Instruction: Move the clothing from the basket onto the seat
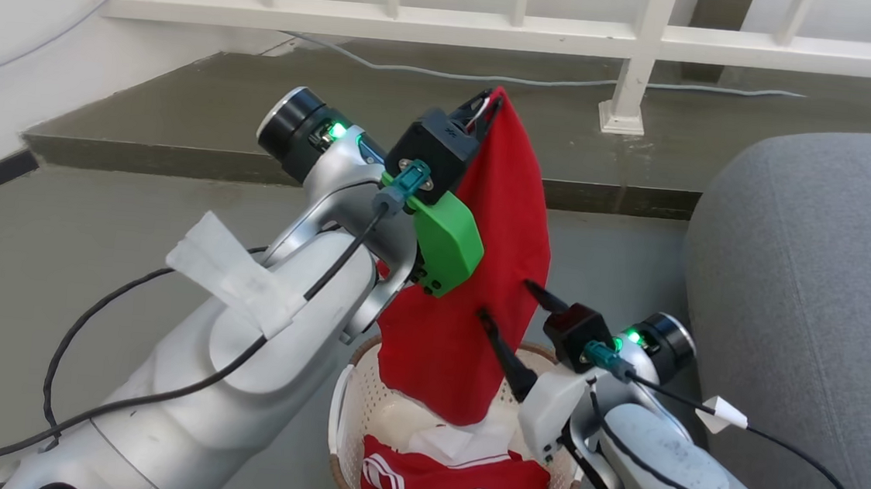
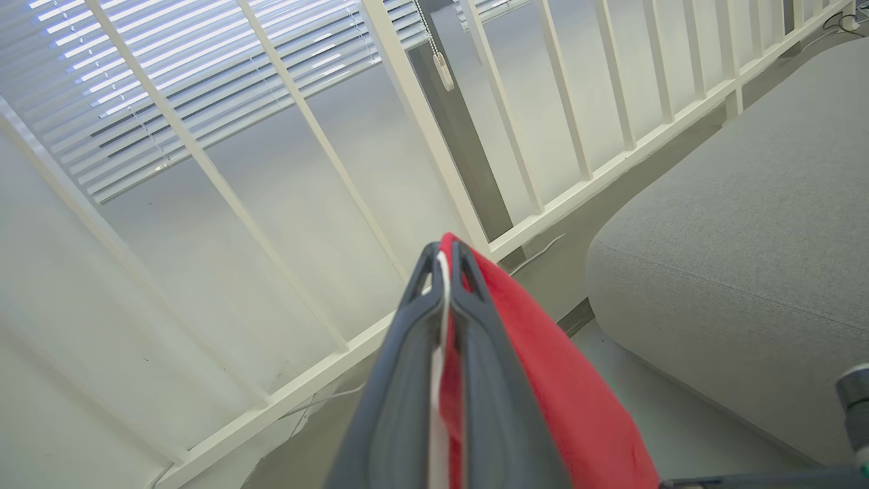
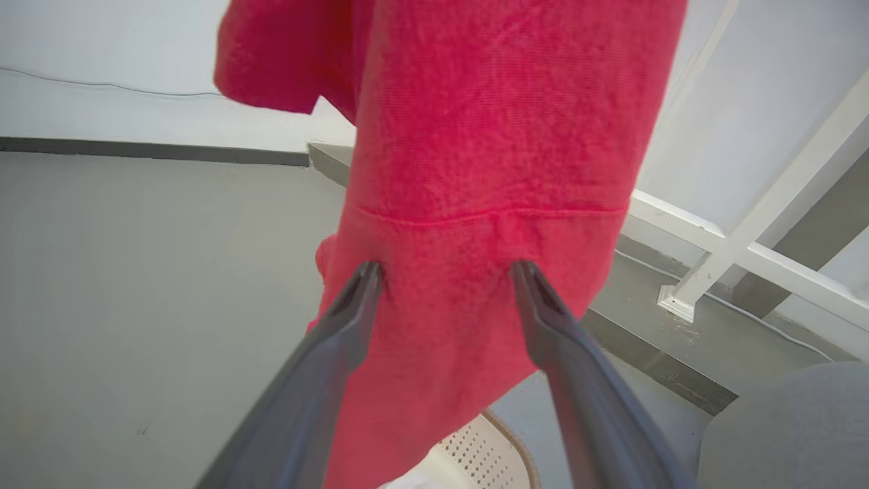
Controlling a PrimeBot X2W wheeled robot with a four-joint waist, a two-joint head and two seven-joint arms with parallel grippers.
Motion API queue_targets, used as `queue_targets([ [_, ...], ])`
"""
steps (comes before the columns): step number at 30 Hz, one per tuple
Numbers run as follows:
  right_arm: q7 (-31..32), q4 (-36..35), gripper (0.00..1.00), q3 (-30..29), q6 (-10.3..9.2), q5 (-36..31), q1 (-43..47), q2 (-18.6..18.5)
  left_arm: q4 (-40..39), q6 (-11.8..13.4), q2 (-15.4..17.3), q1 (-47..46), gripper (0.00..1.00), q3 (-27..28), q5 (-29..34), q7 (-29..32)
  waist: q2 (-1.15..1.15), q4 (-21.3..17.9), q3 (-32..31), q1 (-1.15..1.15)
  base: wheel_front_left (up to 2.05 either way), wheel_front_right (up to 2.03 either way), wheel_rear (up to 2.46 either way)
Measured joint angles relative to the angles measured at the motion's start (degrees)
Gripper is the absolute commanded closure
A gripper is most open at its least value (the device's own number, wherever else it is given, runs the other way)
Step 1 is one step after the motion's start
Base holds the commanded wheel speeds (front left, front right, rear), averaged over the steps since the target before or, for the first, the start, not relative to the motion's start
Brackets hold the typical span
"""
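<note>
Your left gripper [image 1: 489,103] [image 2: 442,248] is clamping its two fingers tight on the top edge of the plain red garment [image 1: 502,203] [image 2: 543,353] [image 3: 489,136]. In the left wrist view a thin white strip of cloth is showing between the closed fingers. The gripper is holding that edge high above the basket [image 1: 340,424] [image 3: 483,448]. The garment is hanging straight down from it, and its lowest tip is dangling just inside the basket's mouth, over a crumpled white cloth [image 1: 459,442]. You cannot tell whether the tip is touching that cloth.

Your right gripper [image 1: 507,300] [image 3: 446,267] is keeping its fingers spread wide and gripping nothing. It is reaching in above the basket's right rim, and both fingertips are resting against the face of the hanging garment, just below a stitched seam, where the cloth is dimpling slightly.

Inside the basket, the striped jersey [image 1: 448,485] is lying bunched at the near end, below the white cloth, with its white stripes and dark numbers facing up.

The grey seat [image 1: 813,290] [image 2: 747,224] [image 3: 787,428] is sitting to the right of the basket, near it, with your right forearm crossing between them. Beyond the basket a raised step is running across the grey floor [image 1: 29,275], and a white railing [image 1: 422,24] is standing on it.
</note>
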Motion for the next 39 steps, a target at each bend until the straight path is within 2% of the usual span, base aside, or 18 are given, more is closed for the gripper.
queue_targets([
  [3, 0.00, 2.45, 0.00, -0.23, -1.08, -0.14, -1.35, 0.03, -0.24, 0.00, -0.02, -0.23, 1.00, -0.65, -0.37, 0.42, 0.00, 0.86, -0.16, 0.00, 0.00, 0.00, 0.00],
  [9, -0.03, 4.12, 0.00, 1.85, 0.52, 0.62, -2.98, 0.30, -1.92, 0.35, -0.05, -0.89, 1.00, -1.97, -2.59, 0.46, 0.00, 2.09, -0.43, 0.00, 0.00, 0.00, 0.00],
  [18, -0.48, 4.94, 0.00, 3.44, -0.01, 3.70, -5.34, 0.00, -4.36, 1.24, -0.01, -1.61, 1.00, -4.56, -5.10, 0.77, 0.00, 3.23, -0.38, 0.00, 0.00, 0.00, 0.00],
  [19, -0.53, 4.60, 0.29, 3.81, -0.01, 4.08, -5.77, 0.01, -4.50, 1.33, 0.01, -1.78, 1.00, -4.69, -5.15, 0.77, 0.00, 3.31, -0.36, 0.00, 0.00, 0.00, 0.00],
  [20, -0.62, 4.36, 0.69, 4.15, -0.02, 4.21, -6.23, 0.01, -4.70, 1.52, 0.00, -1.95, 1.00, -4.98, -5.26, 0.80, 0.00, 3.40, -0.35, 0.00, 0.00, 0.00, 0.00],
  [21, -0.65, 4.19, 0.97, 4.38, -0.02, 4.37, -6.65, 0.07, -4.89, 1.63, -0.01, -2.01, 1.00, -5.16, -5.43, 0.89, 0.00, 3.48, -0.34, 0.00, 0.00, 0.00, 0.00],
  [22, -0.68, 4.08, 1.00, 4.57, -0.02, 4.72, -6.98, 0.09, -4.93, 1.64, -0.02, -2.01, 1.00, -5.31, -5.52, 0.91, 0.00, 3.55, -0.32, 0.00, 0.00, 0.00, 0.00],
  [30, -0.68, 4.26, 1.00, 5.73, -0.09, 7.03, -8.01, 0.05, -2.37, 3.09, -0.03, -2.00, 1.00, -3.33, -5.48, 1.01, 0.00, 2.61, 0.12, 0.00, 0.00, 0.00, 0.00],
  [39, -0.68, 3.85, 1.00, 2.64, -0.10, 7.04, -9.05, 0.03, 0.69, 3.57, 1.09, -0.79, 1.00, -0.93, -5.50, 0.97, 0.00, -0.28, 1.06, 0.00, 0.00, 0.00, 0.00],
])
